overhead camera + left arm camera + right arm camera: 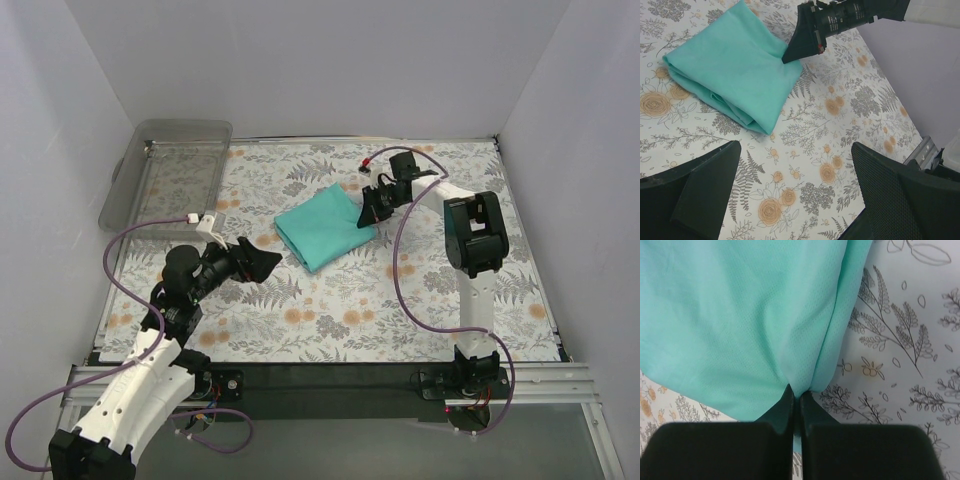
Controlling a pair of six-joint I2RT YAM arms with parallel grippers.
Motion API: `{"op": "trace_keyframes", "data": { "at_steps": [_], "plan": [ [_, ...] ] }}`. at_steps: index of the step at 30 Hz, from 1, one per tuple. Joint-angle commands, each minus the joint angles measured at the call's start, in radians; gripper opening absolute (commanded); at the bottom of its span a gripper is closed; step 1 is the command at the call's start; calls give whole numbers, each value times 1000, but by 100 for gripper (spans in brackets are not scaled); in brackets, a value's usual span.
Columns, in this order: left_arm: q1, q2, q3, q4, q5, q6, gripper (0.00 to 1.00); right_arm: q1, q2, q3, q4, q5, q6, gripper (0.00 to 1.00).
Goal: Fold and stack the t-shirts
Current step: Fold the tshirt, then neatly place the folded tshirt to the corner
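A folded teal t-shirt [322, 229] lies on the floral table cover, mid-table; it also shows in the left wrist view [735, 65] and fills the right wrist view [740, 315]. My right gripper [366, 217] is shut on the shirt's right edge, the cloth pinched between the fingertips [796, 396]; its black fingers show in the left wrist view [802, 37]. My left gripper [262, 262] is open and empty, hovering over bare cover [795, 185] just left of and nearer than the shirt.
A clear plastic bin [170, 170] sits at the back left. White walls close the table on three sides. The right arm's purple cable [400, 270] loops over the cover right of the shirt.
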Motion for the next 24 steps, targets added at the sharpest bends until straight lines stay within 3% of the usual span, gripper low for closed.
{"op": "trace_keyframes", "data": {
  "at_steps": [1, 7, 17, 22, 24],
  "plan": [
    [3, -32, -12, -11, 4, -1, 85, -45, -49, -46, -46, 8, -18, 1],
    [3, -49, -29, -17, 5, 2, 85, -194, -122, -69, -47, 20, -41, 1],
    [5, -17, -41, 26, 41, 1, 85, -554, -129, -14, -79, 139, -148, 1],
    [5, 4, -43, 44, 57, -9, 85, -599, -122, 27, -84, 253, -171, 1],
    [3, 9, -40, 44, 62, -7, 85, -601, -132, 27, -84, 285, -177, 13]
  ]
}}
